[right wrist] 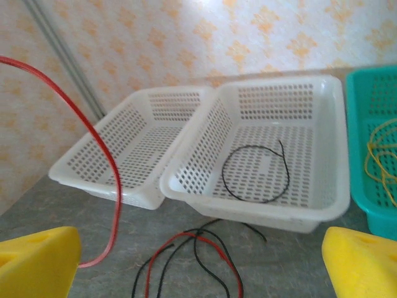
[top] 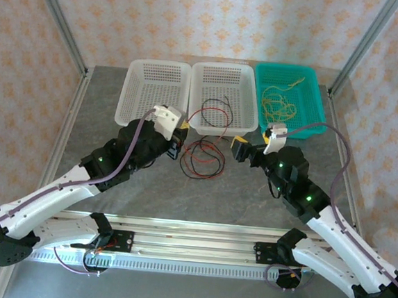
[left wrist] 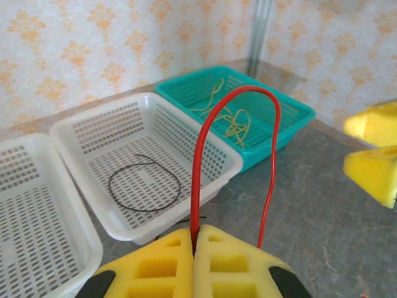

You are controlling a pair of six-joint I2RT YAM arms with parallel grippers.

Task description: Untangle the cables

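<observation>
Tangle of red and black cables (top: pixel 201 160) lies on the table (top: pixel 251 195) between both claws, the left gripper (left wrist: pixel 195 239) clenched on a red cable (left wrist: pixel 197 161) that arches rightward toward the right gripper (top: pixel 239 147), whose jaws gape released.

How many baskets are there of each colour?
White baskets: 2
Teal basket: 1
Total: 3
</observation>
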